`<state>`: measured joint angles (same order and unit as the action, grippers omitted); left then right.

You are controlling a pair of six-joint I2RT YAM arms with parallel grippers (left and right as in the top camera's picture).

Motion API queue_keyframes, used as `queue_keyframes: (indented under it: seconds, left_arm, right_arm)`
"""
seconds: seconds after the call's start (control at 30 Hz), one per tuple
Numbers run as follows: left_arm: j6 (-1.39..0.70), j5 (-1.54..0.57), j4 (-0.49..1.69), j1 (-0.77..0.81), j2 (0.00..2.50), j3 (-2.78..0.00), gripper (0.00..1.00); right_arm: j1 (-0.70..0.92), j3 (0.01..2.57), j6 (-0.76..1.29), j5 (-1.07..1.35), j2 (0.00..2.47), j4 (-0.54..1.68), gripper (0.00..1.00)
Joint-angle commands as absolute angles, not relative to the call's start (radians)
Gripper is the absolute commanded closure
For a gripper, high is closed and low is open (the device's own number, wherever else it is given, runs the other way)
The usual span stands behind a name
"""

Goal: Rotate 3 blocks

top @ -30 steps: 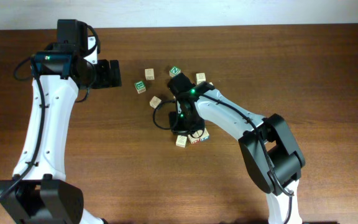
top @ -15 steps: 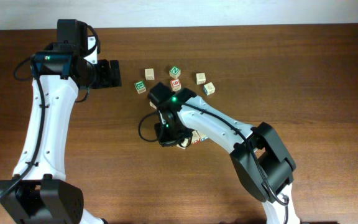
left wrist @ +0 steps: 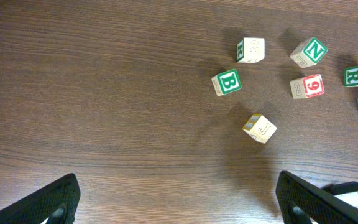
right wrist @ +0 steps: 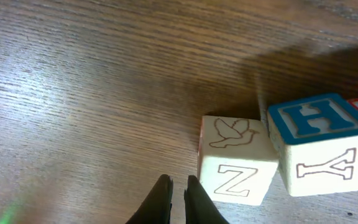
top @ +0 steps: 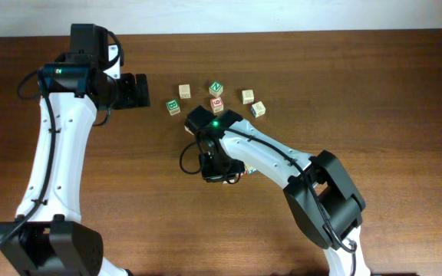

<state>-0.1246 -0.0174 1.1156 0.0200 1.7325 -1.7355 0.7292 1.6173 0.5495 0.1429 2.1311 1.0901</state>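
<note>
While the left pincer (left wrist: pixel 182 200) gapes empty, the right pincer (right wrist: pixel 178 198), closed on nothing, flanks the Z block (right wrist: pixel 235 167).

Several cubes (left wrist: pixel 259 128) on wooden table (left wrist: pixel 104 93)

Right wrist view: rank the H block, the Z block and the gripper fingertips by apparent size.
1. H block, slightly larger.
2. Z block; nearness to the camera may explain the gap.
3. The fingertips, mostly cut off by the frame.

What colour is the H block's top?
Blue, on the pale wooden H cube; right wrist view.
</note>
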Motion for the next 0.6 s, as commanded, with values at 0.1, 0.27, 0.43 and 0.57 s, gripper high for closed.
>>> queue_keyframes:
  seconds: [0.1, 0.27, 0.43, 0.57]
  left_arm:
    - [-0.127, -0.011, 1.117, 0.017, 1.736, -1.750, 0.01]
    - [-0.127, -0.011, 1.117, 0.017, 1.736, -1.750, 0.01]
    - [-0.127, -0.010, 1.117, 0.017, 1.736, -1.750, 0.01]
    - [-0.127, -0.011, 1.117, 0.017, 1.736, -1.750, 0.01]
  right_arm:
    - [0.684, 1.608, 0.551, 0.111, 2.133, 1.131, 0.89]
    - [0.670, 1.626, 0.460, 0.108, 2.133, 1.108, 0.89]
    - [0.598, 1.787, 0.459, 0.092, 2.131, 1.206, 0.90]
    - [0.508, 1.832, 0.395, 0.084, 2.135, 1.217, 0.89]
